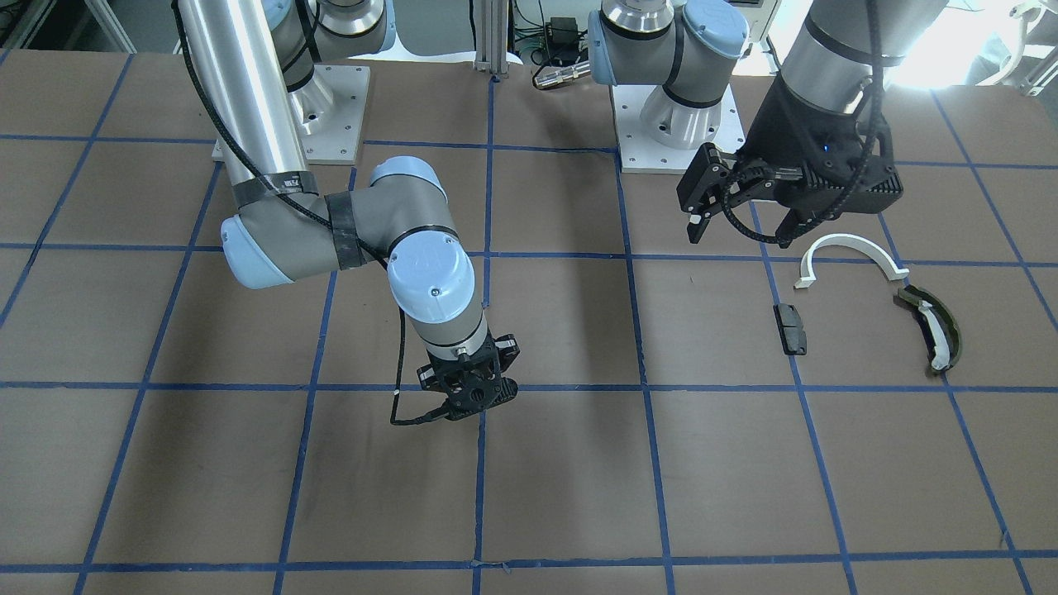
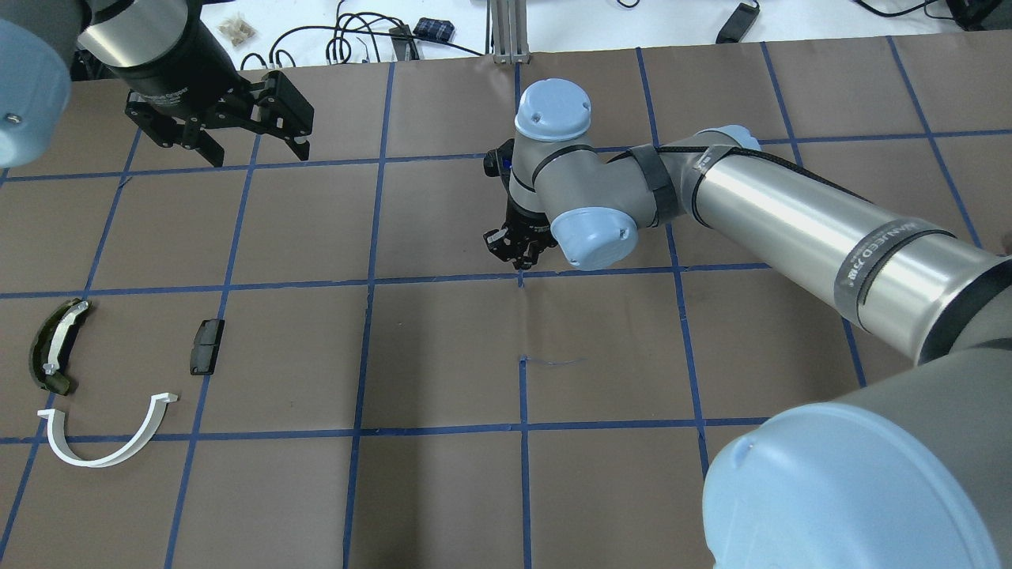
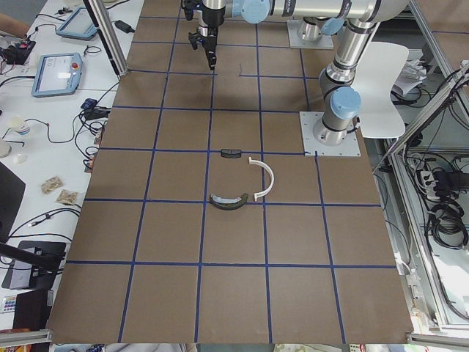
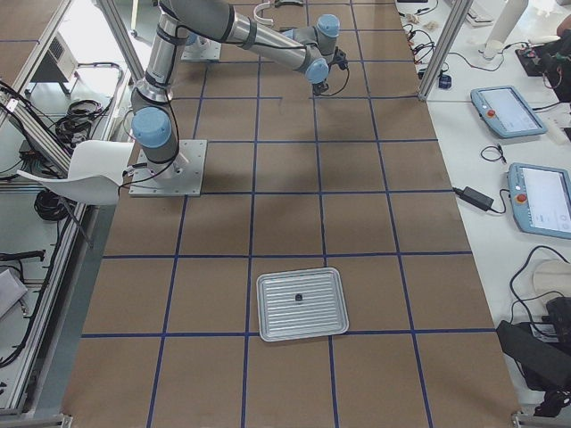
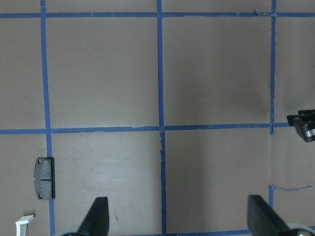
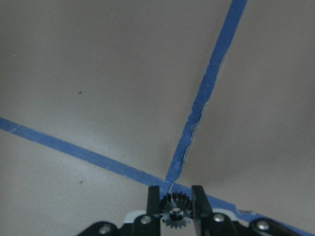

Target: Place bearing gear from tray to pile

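My right gripper (image 6: 173,206) is shut on a small black bearing gear (image 6: 173,215), held between its fingertips just above a crossing of blue tape lines. It stands mid-table in the overhead view (image 2: 522,259) and in the front view (image 1: 475,406). My left gripper (image 2: 253,154) is open and empty, hovering at the far side, apart from the pile. The pile lies on the table: a white half-ring arc (image 2: 103,438), an olive-green curved piece with a white strip (image 2: 54,345) and a small black block (image 2: 207,345). The tray (image 4: 302,325) shows only in the right side view, far from both grippers.
A small dark part (image 4: 299,297) lies in the tray. The brown table is marked with a blue tape grid (image 2: 522,356). The arms' white base plates (image 1: 331,107) sit at the robot's edge. Cables and pendants lie beyond the table's far edge (image 2: 356,43).
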Robot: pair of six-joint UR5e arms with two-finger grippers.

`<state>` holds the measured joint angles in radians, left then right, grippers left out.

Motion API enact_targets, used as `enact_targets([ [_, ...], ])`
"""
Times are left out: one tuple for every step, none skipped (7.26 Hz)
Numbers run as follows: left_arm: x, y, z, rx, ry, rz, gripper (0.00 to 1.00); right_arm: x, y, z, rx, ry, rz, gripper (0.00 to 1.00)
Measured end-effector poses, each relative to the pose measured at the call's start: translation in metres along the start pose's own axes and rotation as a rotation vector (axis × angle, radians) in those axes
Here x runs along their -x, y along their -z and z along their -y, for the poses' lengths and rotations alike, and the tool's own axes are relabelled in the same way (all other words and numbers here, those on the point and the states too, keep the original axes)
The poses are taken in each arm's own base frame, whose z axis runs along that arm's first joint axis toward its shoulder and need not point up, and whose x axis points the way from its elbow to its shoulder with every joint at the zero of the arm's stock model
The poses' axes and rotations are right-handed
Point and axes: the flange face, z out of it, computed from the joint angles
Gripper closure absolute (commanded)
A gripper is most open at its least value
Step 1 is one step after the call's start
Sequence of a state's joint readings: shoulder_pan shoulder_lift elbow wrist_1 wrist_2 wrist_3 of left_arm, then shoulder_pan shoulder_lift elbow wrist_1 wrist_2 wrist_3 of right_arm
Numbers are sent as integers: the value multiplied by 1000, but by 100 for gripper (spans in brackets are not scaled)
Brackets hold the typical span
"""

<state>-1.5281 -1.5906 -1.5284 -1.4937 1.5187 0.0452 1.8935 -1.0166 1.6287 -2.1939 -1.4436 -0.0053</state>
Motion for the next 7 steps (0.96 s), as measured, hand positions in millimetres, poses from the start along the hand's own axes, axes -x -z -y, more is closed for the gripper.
enact_targets([
  [0, 0, 0, -2, 0, 0, 0, 0, -4, 1, 3, -17, -6, 0],
  [0, 0, 0, -2, 1, 0, 0, -4, 0, 3, -1, -27, -13, 0],
  [0, 0, 0, -3, 0, 0, 0, -20, 10, 7, -4, -47, -20, 0],
  [0, 1, 0, -4, 0, 0, 0, -54, 31, 10, 4, -89, -26, 0],
  [0, 1, 0, -4, 0, 0, 0, -93, 59, 8, 1, -134, -28, 0],
  [0, 1, 0, -4, 0, 0, 0, -132, 91, 1, -21, -183, -32, 0],
  [-1, 1, 1, -3, -1, 1, 0, -178, 121, -9, -43, -222, -37, 0],
])
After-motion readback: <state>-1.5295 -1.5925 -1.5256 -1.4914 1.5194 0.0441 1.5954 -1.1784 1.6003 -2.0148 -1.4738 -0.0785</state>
